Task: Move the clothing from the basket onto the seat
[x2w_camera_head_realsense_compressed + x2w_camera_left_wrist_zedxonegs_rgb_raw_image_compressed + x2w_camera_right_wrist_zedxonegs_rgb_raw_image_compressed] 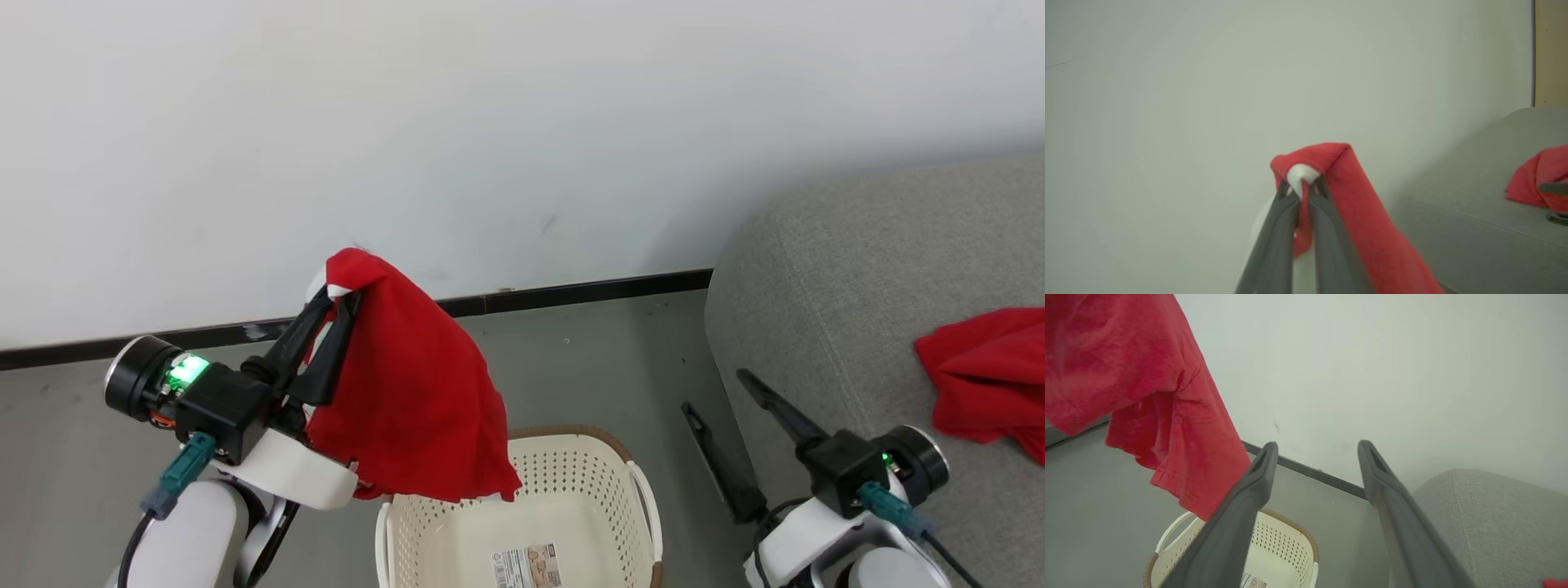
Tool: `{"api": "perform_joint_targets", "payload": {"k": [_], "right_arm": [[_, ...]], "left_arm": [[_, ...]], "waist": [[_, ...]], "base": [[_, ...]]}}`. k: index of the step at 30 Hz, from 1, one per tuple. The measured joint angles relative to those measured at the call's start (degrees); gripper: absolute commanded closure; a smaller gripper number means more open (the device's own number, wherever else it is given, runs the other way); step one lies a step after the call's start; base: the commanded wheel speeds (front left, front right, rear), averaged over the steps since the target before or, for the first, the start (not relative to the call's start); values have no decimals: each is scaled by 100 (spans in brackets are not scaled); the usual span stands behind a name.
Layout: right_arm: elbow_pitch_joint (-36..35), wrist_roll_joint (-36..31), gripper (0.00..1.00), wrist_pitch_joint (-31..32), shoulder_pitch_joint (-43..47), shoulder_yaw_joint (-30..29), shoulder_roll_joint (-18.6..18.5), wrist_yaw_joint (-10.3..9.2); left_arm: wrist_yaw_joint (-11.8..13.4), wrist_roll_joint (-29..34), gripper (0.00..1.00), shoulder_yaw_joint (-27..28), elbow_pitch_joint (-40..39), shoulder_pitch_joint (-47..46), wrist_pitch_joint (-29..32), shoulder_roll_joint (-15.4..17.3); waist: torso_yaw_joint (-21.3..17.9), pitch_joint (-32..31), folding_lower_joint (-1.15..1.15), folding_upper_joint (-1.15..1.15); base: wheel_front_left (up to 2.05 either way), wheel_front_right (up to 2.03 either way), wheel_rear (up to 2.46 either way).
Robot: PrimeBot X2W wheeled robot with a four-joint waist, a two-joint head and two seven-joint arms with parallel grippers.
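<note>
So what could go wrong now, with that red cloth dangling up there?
1. The left claw pinches the red garment only by a small fold at its tips, so it might slip and drop back into the basket underneath.
2. The seat lies beyond the open right claw, and the hanging garment could snag on that claw if swung across.
</note>
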Motion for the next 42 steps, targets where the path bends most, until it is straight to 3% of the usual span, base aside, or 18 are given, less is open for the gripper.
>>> {"api": "perform_joint_targets", "payload": {"k": [10,23,37,38,40,41,42], "right_arm": [[490,127,0,1,-204,1362,-245,0],[1414,504,0,1,-1212,2512,4,0],[1697,862,0,1,-1907,2961,148,0],[1690,858,52,1,-1967,2950,155,0],[1690,856,74,1,-2080,2944,166,0],[1700,855,94,1,-2117,2947,172,0],[1712,855,100,1,-2144,2950,179,0]], "left_arm": [[-59,-26,100,-283,-415,77,360,-46],[-109,-156,100,-668,-808,137,733,-229],[-114,-159,100,-901,-1147,165,987,-313],[-129,-167,100,-903,-1150,166,990,-315],[-135,-203,100,-903,-1155,179,1010,-320],[-135,-211,100,-900,-1156,188,1033,-324],[-134,-222,100,-898,-1154,198,1035,-330]], "waist": [[132,-403,0,0],[307,-575,0,0],[567,-610,0,0],[578,-610,0,0],[597,-608,0,0],[603,-607,0,0],[608,-607,0,0]], "base": [[0,0,0],[0,0,0],[0,0,0],[0,0,0],[0,0,0],[0,0,0],[0,0,0]]}}
